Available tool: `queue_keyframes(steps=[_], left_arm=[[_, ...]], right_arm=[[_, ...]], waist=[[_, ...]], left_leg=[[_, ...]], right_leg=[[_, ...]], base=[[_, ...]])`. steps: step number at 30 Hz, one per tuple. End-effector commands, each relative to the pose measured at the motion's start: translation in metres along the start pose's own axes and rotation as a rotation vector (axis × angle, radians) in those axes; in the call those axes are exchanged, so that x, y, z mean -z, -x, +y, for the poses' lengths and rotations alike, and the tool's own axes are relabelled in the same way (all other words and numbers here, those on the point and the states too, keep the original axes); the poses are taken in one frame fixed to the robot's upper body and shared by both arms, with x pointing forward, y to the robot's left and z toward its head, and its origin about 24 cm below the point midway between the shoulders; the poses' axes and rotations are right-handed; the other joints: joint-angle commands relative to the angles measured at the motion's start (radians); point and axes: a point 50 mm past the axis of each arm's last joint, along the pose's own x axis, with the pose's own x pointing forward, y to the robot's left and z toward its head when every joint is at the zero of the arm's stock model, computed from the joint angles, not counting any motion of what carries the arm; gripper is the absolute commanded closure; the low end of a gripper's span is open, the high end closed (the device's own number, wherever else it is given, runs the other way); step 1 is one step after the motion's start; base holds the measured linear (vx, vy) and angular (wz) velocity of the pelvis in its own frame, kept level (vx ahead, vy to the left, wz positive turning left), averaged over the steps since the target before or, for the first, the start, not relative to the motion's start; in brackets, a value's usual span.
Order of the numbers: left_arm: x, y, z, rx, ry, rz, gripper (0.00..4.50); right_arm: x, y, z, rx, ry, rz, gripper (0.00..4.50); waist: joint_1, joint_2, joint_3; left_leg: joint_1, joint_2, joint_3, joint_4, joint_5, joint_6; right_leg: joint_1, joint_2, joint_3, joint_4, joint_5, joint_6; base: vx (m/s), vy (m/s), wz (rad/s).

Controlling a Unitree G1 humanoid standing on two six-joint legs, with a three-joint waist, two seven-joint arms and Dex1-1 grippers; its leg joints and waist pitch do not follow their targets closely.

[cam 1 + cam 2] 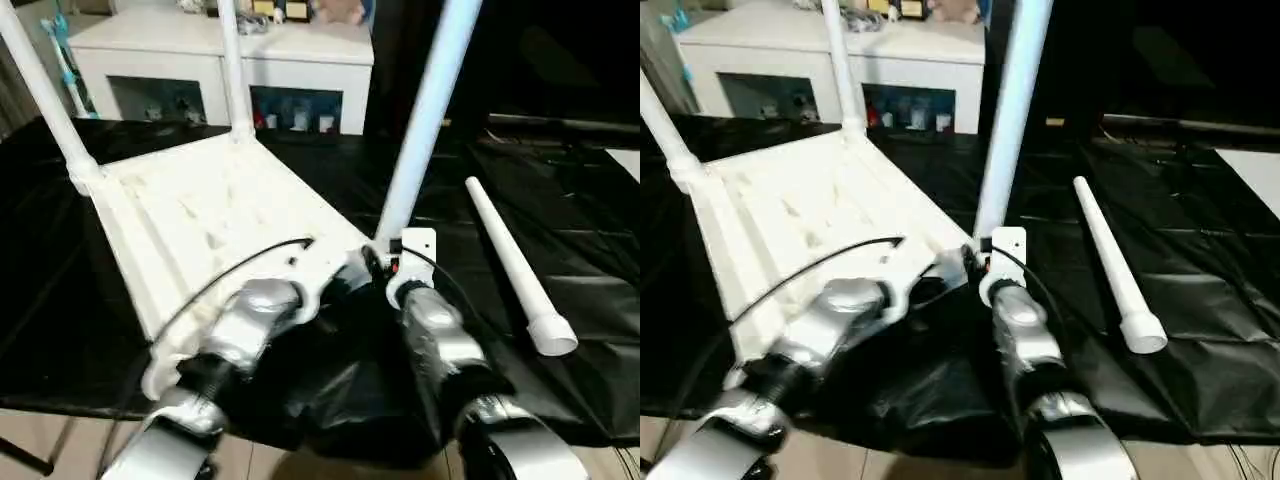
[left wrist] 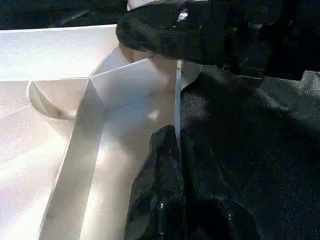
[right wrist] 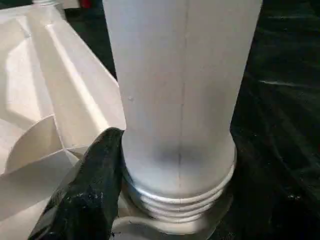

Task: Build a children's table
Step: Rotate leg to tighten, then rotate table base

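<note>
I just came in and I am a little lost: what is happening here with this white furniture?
A humanoid robot is assembling a children's table, upside down on a black sheet. Three legs stand in corner sockets. The right tool is around the nearest leg at its threaded base, the left tool pinches the tabletop's rim. The fourth leg lies loose.

The table top (image 1: 215, 215) lies upside down on the sheet (image 1: 560, 200); three legs (image 1: 425, 115) stand in its corners; a loose leg (image 1: 512, 268) lies on the sheet to its right; the cabinet (image 1: 220, 65) stands behind it; both forearms (image 1: 440, 340) reach in at its near edge.
</note>
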Motion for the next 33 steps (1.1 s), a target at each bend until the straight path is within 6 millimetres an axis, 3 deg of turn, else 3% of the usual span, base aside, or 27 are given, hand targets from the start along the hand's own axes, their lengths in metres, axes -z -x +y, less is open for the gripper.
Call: queue_keyframes(steps=[1, 3, 6, 7, 8, 11, 12, 14, 16, 17, 19, 21, 23, 25, 26, 28, 30, 33], left_arm=[[0.004, -0.007, -0.007, 0.001, 0.012, 0.004, 4.5], [0.004, -0.007, -0.007, 0.01, -0.003, 0.001, 4.5], [0.004, -0.007, -0.006, 0.015, -0.006, -0.008, 4.5], [0.004, -0.007, -0.006, 0.016, -0.008, -0.013, 4.5], [0.003, -0.007, -0.006, 0.03, -0.016, -0.023, 4.5], [0.003, -0.007, -0.007, 0.04, -0.028, -0.035, 4.5], [0.002, -0.007, -0.007, 0.045, -0.032, -0.041, 4.5], [0.0, -0.007, -0.008, 0.059, -0.048, -0.069, 4.5], [-0.002, -0.007, -0.009, 0.069, -0.057, -0.085, 4.5], [-0.006, -0.007, -0.011, 0.081, -0.064, -0.117, 4.5], [-0.015, -0.006, -0.011, 0.071, -0.045, -0.187, 4.06], [-0.02, -0.005, -0.01, 0.064, -0.017, -0.223, 3.93], [-0.028, -0.001, -0.007, 0.052, 0.005, -0.281, 3.72], [-0.033, 0.003, -0.005, 0.045, 0.017, -0.321, 3.6], [-0.04, 0.01, 0.001, 0.024, 0.024, -0.378, 3.52], [-0.045, 0.018, 0.006, 0.001, 0.039, -0.429, 3.43], [-0.05, 0.028, 0.013, -0.025, 0.056, -0.481, 3.24], [-0.051, 0.048, 0.028, -0.079, 0.079, -0.514, 3.1]], right_arm=[[0.011, 0.002, 0.021, -0.067, 0.034, 0.044, 1.83], [0.01, 0.002, 0.02, -0.057, 0.036, 0.037, 1.83], [0.009, 0.001, 0.015, -0.045, 0.024, 0.02, 1.83], [0.008, 0.001, 0.013, -0.043, 0.015, 0.014, 1.27], [0.006, 0.001, 0.009, -0.034, -0.008, -0.006, 1.13], [0.002, 0.001, 0.003, -0.023, -0.007, -0.04, 0.93], [0.0, 0.001, 0.0, -0.014, 0.001, -0.049, 0.78], [-0.007, 0.002, -0.009, 0.004, 0.017, -0.089, 0.78], [-0.01, 0.003, -0.013, 0.01, 0.026, -0.112, 0.78], [-0.015, 0.005, -0.022, 0.015, 0.037, -0.149, 0.78], [-0.021, 0.011, -0.034, 0.03, 0.055, -0.195, 0.68], [-0.023, 0.015, -0.042, 0.041, 0.07, -0.221, 0.68], [-0.025, 0.023, -0.053, 0.069, 0.059, -0.246, 0.68], [-0.026, 0.027, -0.058, 0.08, 0.048, -0.257, 0.68], [-0.028, 0.033, -0.063, 0.087, 0.046, -0.27, 0.68], [-0.029, 0.038, -0.066, 0.086, 0.047, -0.277, 0.68], [-0.028, 0.043, -0.069, 0.075, 0.065, -0.268, 0.68], [-0.023, 0.048, -0.075, 0.068, 0.123, -0.232, 0.68]], waist=[[-0.012, -0.003, -0.028], [-0.01, -0.012, -0.029], [-0.007, -0.012, -0.029], [-0.005, -0.013, -0.03], [-0.001, -0.014, -0.033], [0.009, -0.014, -0.042], [0.011, -0.012, -0.039], [0.017, -0.019, -0.034], [0.021, -0.016, -0.037], [0.025, -0.019, -0.04], [0.038, -0.024, -0.041], [0.048, -0.026, -0.041], [0.048, -0.029, -0.044], [0.052, -0.033, -0.054], [0.052, -0.032, -0.054], [0.052, -0.035, -0.057], [0.054, -0.029, -0.061], [0.056, -0.028, -0.069]], left_leg=[[0.019, 0.031, -0.027, -0.092, -0.566, 0.003], [0.018, 0.025, -0.024, -0.089, -0.541, 0.014], [0.012, 0.024, -0.024, -0.091, -0.503, 0.026], [0.013, 0.024, -0.022, -0.089, -0.494, 0.029], [0.014, 0.024, -0.019, -0.088, -0.474, 0.034], [-0.005, 0.031, -0.016, -0.093, -0.372, 0.049], [-0.006, 0.033, -0.011, -0.093, -0.355, 0.052], [-0.007, 0.031, -0.009, -0.092, -0.362, 0.053], [-0.004, 0.033, -0.008, -0.092, -0.359, 0.052], [-0.006, 0.037, -0.009, -0.093, -0.34, 0.049], [-0.006, 0.042, -0.002, -0.092, -0.285, 0.054], [-0.004, 0.043, 0.004, -0.093, -0.297, 0.055], [-0.01, 0.041, 0.003, -0.093, -0.323, 0.046], [-0.017, 0.044, 0.002, -0.087, -0.261, 0.051], [-0.02, 0.043, 0.006, -0.08, -0.218, 0.072], [-0.027, 0.038, 0.011, -0.07, -0.164, 0.107], [-0.035, 0.033, 0.014, -0.055, -0.045, 0.147], [-0.031, 0.028, 0.018, -0.039, 0.044, 0.188]], right_leg=[[0.001, -0.047, 0.011, -0.088, -0.581, -0.03], [-0.002, -0.054, 0.011, -0.092, -0.611, -0.023], [0.0, -0.06, 0.016, -0.093, -0.629, -0.02], [-0.002, -0.061, 0.018, -0.094, -0.631, -0.02], [-0.004, -0.062, 0.021, -0.093, -0.622, -0.027], [0.008, -0.064, 0.032, -0.075, -0.521, -0.063], [0.002, -0.061, 0.036, -0.073, -0.483, -0.082], [0.002, -0.06, 0.037, -0.072, -0.503, -0.084], [0.001, -0.062, 0.039, -0.071, -0.502, -0.083], [0.005, -0.063, 0.041, -0.065, -0.474, -0.089], [0.005, -0.057, 0.048, -0.053, -0.36, -0.112], [0.003, -0.055, 0.052, -0.05, -0.346, -0.125], [0.001, -0.052, 0.055, -0.046, -0.35, -0.12], [0.004, -0.048, 0.061, -0.027, -0.227, -0.13], [0.001, -0.041, 0.065, -0.017, -0.14, -0.153], [0.007, -0.041, 0.066, -0.004, -0.051, -0.185], [0.013, -0.037, 0.067, 0.019, 0.106, -0.219], [0.012, -0.031, 0.067, 0.034, 0.226, -0.251]], base=[[0.0, 0.0, 0.0], [0.0, 0.0, 0.0], [0.0, 0.0, 0.0], [0.0, 0.0, 0.0], [0.0, 0.0, 0.0], [0.0, 0.0, 0.0], [0.0, 0.0, 0.0], [0.0, 0.0, 0.0], [0.0, 0.0, 0.0], [0.0, 0.0, 0.0], [0.0, 0.0, 0.0], [0.0, 0.0, 0.0], [0.0, 0.0, 0.0], [0.061, -0.008, 0.04], [0.071, -0.01, 0.06], [0.087, -0.009, 0.04], [0.078, -0.004, 0.0], [0.04, 0.004, 0.01]])
